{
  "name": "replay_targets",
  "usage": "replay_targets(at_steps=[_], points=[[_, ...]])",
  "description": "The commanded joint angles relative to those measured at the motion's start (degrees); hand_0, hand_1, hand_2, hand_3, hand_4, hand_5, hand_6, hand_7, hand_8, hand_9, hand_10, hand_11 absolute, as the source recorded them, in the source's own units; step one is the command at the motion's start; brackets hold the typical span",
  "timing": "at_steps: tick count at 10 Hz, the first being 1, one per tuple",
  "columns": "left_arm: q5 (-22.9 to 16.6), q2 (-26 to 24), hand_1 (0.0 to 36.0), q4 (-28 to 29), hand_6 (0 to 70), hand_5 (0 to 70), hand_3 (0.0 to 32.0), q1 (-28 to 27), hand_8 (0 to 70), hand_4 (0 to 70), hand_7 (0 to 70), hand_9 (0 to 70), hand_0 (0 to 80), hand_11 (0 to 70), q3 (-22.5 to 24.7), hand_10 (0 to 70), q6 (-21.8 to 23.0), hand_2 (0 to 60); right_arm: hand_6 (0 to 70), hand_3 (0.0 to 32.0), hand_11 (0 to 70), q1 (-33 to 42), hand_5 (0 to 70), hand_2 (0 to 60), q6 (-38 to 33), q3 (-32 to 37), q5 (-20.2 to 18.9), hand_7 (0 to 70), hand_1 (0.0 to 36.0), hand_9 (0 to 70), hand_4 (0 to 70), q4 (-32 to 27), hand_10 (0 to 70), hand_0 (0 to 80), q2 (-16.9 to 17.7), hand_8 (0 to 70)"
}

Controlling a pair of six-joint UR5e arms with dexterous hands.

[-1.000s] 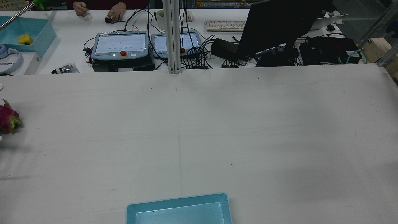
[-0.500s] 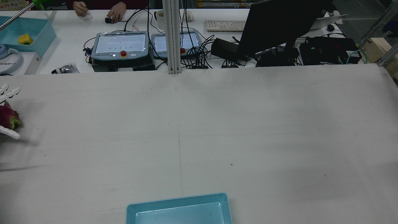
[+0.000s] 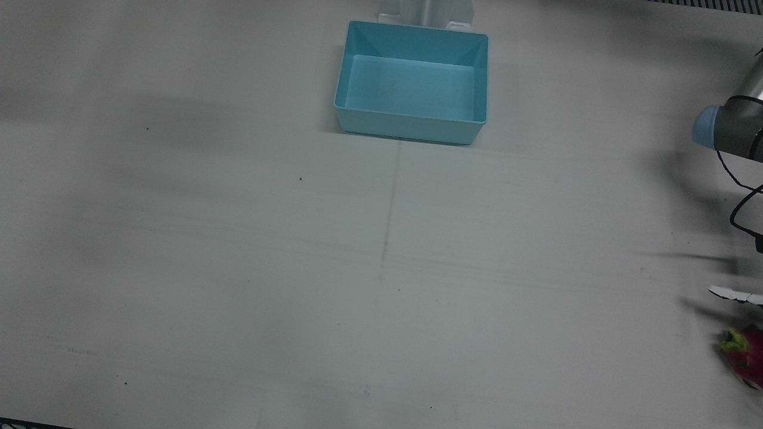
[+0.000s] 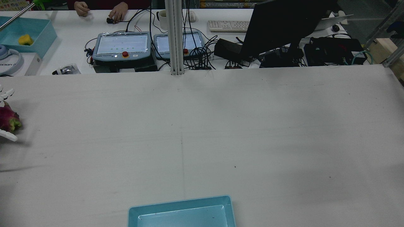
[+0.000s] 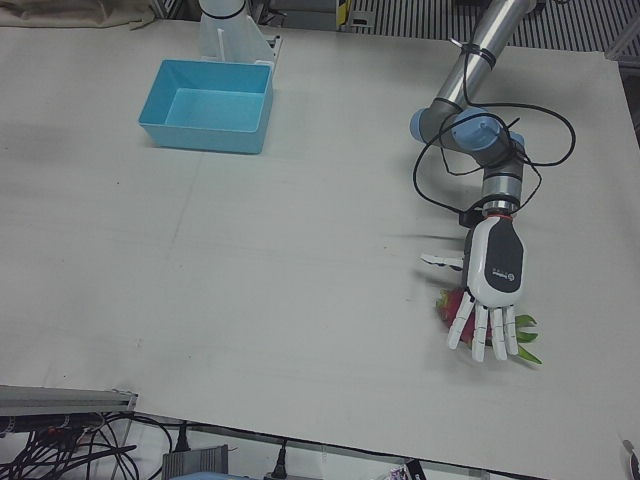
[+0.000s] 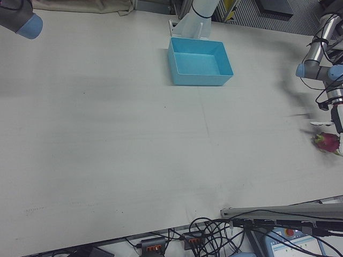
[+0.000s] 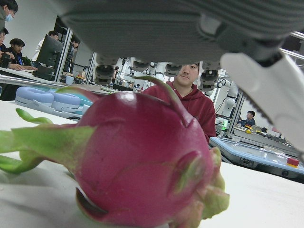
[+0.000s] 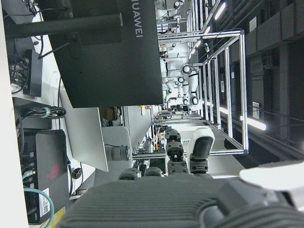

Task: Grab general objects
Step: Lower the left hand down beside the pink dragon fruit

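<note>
A magenta dragon fruit (image 5: 447,305) with green leaf tips lies on the white table near the edge on my left side. It also shows in the front view (image 3: 745,357), the rear view (image 4: 8,121) and the right-front view (image 6: 327,142). My left hand (image 5: 492,285) is open and hangs palm down just over the fruit, fingers (image 4: 8,93) spread past it and the thumb out to the side. In the left hand view the fruit (image 7: 142,156) fills the frame under the palm. My right hand (image 8: 190,156) is open and empty, off the table area.
An empty light blue bin (image 3: 411,122) stands at the table's near-robot edge, centre; it also shows in the rear view (image 4: 180,203). Teach pendants (image 4: 121,45), cables and a monitor (image 4: 284,25) sit on the operators' desk beyond.
My left hand has come in from the left edge of the rear view and now brackets the dragon fruit. The fruit has not moved.
</note>
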State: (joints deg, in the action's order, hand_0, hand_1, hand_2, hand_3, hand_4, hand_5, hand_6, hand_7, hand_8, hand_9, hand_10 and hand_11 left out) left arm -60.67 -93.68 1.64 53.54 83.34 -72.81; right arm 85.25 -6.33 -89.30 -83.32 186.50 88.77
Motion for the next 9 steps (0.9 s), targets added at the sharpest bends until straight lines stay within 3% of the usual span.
replay_targets(at_steps=[1, 3, 6, 9], points=[[0.72, -0.09, 23.9, 0.21, 0.0, 0.0, 2.8, -0.01, 0.8, 0.0, 4.1, 0.0, 53.8, 0.0, -0.45, 0.0, -2.41, 9.1, 0.0, 0.0, 0.0, 0.00, 0.0, 0.0, 0.00, 0.00, 0.00, 0.0, 0.0, 0.0, 0.0, 0.00, 0.0, 0.0, 0.00, 0.0], [0.72, -1.05, 22.7, 1.00, 0.0, 0.0, 1.0, -0.10, 0.6, 0.0, 2.9, 0.0, 52.4, 0.0, -2.29, 0.0, -3.22, 9.6, 0.0, 0.0, 0.0, 0.00, 0.0, 0.0, 0.00, 0.00, 0.00, 0.0, 0.0, 0.0, 0.0, 0.00, 0.0, 0.0, 0.00, 0.0], [0.72, -1.15, 23.8, 2.05, 0.0, 1.5, 0.0, -0.10, 0.4, 0.0, 3.9, 0.0, 51.9, 0.0, -3.80, 0.0, -3.22, 19.0, 0.0, 0.0, 0.0, 0.00, 0.0, 0.0, 0.00, 0.00, 0.00, 0.0, 0.0, 0.0, 0.0, 0.00, 0.0, 0.0, 0.00, 0.0], [0.81, -1.24, 22.2, 2.40, 0.0, 2.0, 0.0, -0.10, 0.5, 0.0, 4.5, 0.0, 51.0, 0.0, -4.50, 0.0, -3.22, 15.8, 0.0, 0.0, 0.0, 0.00, 0.0, 0.0, 0.00, 0.00, 0.00, 0.0, 0.0, 0.0, 0.0, 0.00, 0.0, 0.0, 0.00, 0.0]])
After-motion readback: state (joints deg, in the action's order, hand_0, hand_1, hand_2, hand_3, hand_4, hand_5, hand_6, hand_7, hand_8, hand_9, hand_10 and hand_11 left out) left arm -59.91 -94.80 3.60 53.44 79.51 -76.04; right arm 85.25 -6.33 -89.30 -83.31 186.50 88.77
